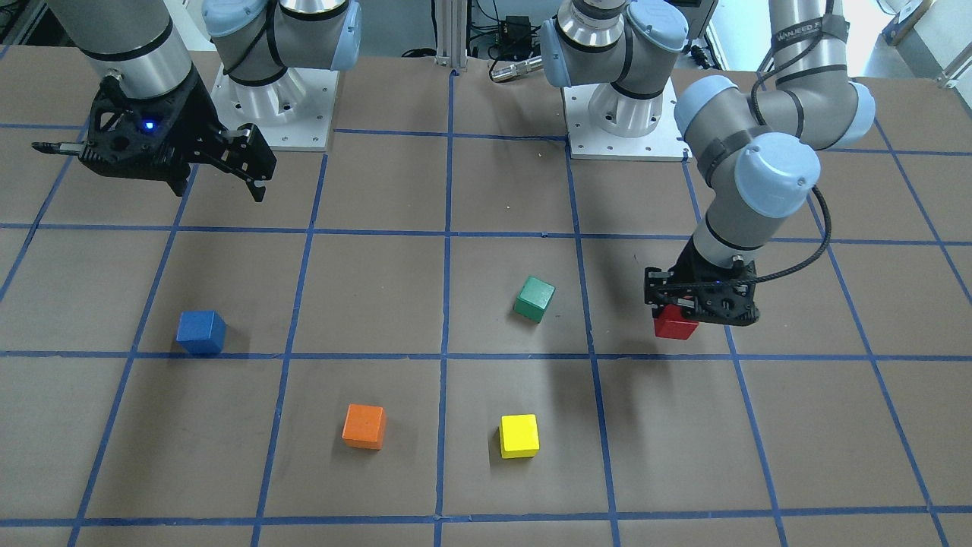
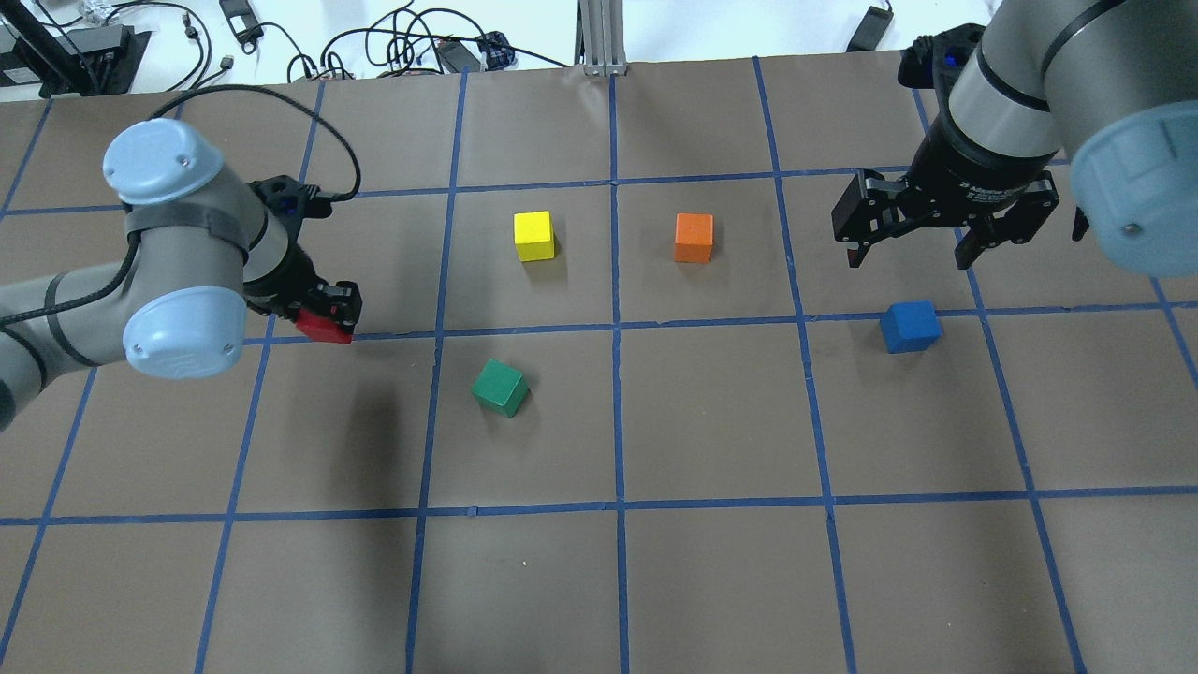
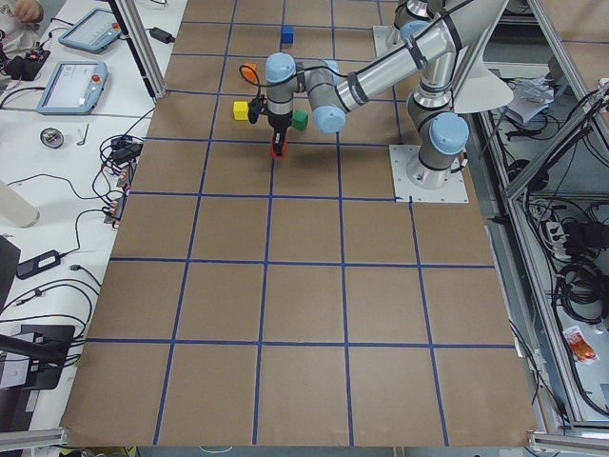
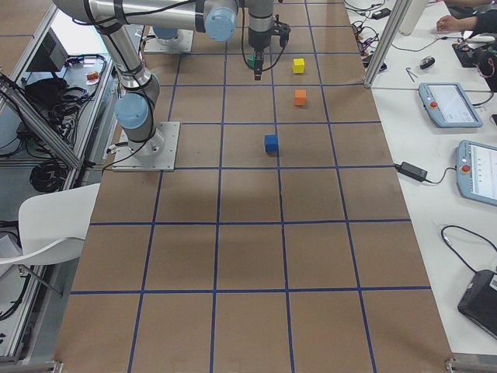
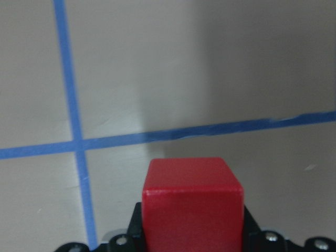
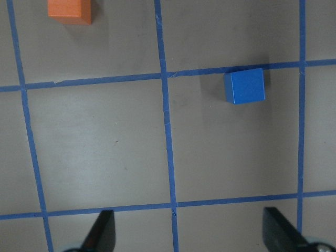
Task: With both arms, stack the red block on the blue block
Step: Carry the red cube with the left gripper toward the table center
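My left gripper (image 1: 686, 310) is shut on the red block (image 1: 675, 324) and holds it well above the brown table, near a blue tape crossing. The red block also shows in the overhead view (image 2: 325, 327) and fills the bottom of the left wrist view (image 5: 193, 205). The blue block (image 2: 910, 326) sits alone on the table on the other side; it also shows in the front view (image 1: 201, 332) and the right wrist view (image 6: 244, 86). My right gripper (image 2: 908, 251) is open and empty, hovering high, just beyond the blue block.
A green cube (image 2: 500, 388), a yellow cube (image 2: 533, 235) and an orange cube (image 2: 693, 238) lie on the table between the two grippers. The orange cube also shows in the right wrist view (image 6: 70, 10). Blue tape lines grid the table (image 2: 711, 580).
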`<move>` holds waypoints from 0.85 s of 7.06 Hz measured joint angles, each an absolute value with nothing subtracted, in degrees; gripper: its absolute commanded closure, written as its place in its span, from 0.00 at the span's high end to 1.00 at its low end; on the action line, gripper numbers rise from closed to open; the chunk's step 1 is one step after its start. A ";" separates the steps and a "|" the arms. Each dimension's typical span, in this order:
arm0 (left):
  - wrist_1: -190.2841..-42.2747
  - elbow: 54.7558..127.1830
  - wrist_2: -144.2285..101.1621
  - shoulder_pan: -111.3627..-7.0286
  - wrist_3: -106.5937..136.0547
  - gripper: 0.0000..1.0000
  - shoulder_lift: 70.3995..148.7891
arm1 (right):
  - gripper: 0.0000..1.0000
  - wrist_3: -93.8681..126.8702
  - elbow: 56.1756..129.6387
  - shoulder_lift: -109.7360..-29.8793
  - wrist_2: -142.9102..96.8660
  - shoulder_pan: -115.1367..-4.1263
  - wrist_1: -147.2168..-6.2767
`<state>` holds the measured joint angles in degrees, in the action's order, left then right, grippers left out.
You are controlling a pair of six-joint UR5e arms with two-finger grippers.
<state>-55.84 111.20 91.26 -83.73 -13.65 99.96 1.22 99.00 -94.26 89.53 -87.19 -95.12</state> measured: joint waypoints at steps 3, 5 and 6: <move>-61.88 100.67 90.03 -100.79 4.28 0.00 104.01 | 1.00 1.67 98.84 -94.10 88.87 -87.19 -95.22; -59.38 99.11 89.65 -107.50 11.77 0.00 108.40 | 1.00 1.75 98.51 -94.14 88.69 -87.19 -95.20; -56.65 98.92 88.92 -109.28 13.49 0.00 110.86 | 1.00 1.78 97.78 -94.38 88.65 -87.19 -95.11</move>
<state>-56.65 98.92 88.92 -109.28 13.49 110.86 1.78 97.78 -94.38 88.66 -87.19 -95.11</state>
